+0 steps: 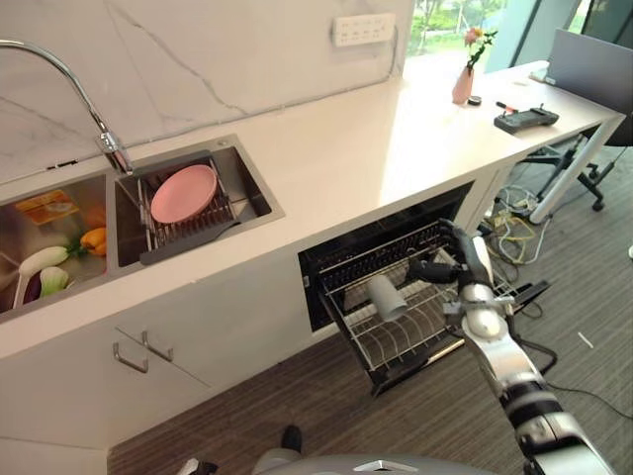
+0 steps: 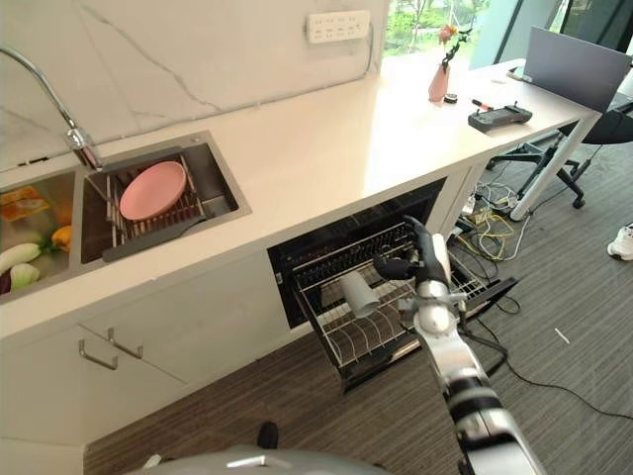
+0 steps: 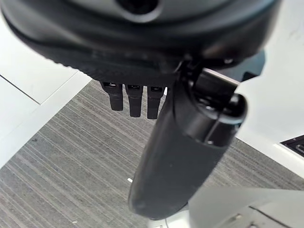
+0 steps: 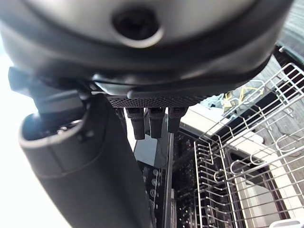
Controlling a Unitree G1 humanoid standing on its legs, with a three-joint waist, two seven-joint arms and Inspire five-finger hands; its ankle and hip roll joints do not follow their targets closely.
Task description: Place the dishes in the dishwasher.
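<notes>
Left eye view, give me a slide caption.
Right hand open over the pulled-out dishwasher rack holding a cup; pink plate waits in the sink.

- A round pink plate (image 1: pixel 183 193) lay tilted on the dark drying rack (image 1: pixel 188 223) in the right-hand basin of the sink (image 1: pixel 252 203), at about ten o'clock in the head views.
- A pale cup (image 1: pixel 386 297) lay on its side in the pulled-out wire dishwasher rack (image 1: pixel 396 336), near centre toward four o'clock.
- The dishwasher (image 1: pixel 326 262) stood open under the counter.
</notes>
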